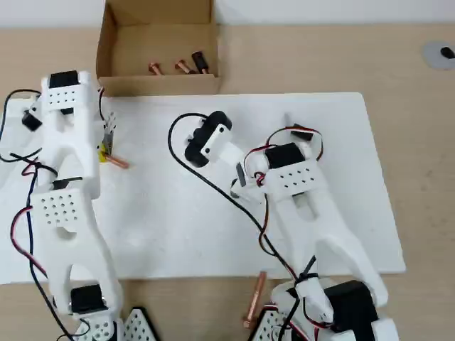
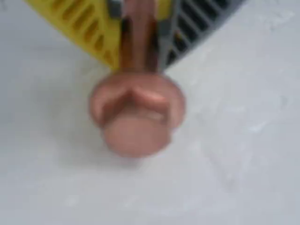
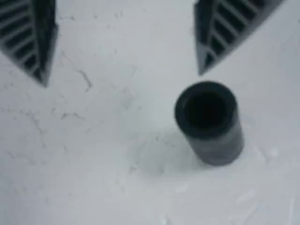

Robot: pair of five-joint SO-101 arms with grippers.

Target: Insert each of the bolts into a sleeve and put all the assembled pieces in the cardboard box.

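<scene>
Left hand (image 2: pixel 138 58) is clamped shut on a copper bolt (image 2: pixel 136 112). The shank is pinched between the yellow and grey fingers (image 2: pixel 89 37), and the head sticks out just above the white mat (image 1: pixel 320 142). In the high view it's over by the left edge of the mat, in front of the cardboard box (image 1: pixel 106 42).

Right hand (image 3: pixel 124 47) is spread wide with nothing in it. It hovers over a black sleeve (image 3: pixel 208 122) that stands on end on the mat, bore up. The box already has a few assembled pieces (image 1: pixel 183 67) in it. There's also a spare bolt (image 1: pixel 254 298) lying on the bare bench (image 1: pixel 412 142) by the right arm's base.

What worries me:
- The sleeve sits much nearer one finger than the other. If the hand closes as it is, that finger lands first and could tip the sleeve over, and then it rolls.
- The bolt might be a bit skewed in the grip, though it's hard to be sure from this angle. If it is, it'll catch on the sleeve's rim instead of sliding in.
- Bolt and sleeve are well apart, so there's plenty of travel for a smooth shank to slip.
- The spare bolt could get nudged by the arm.
</scene>
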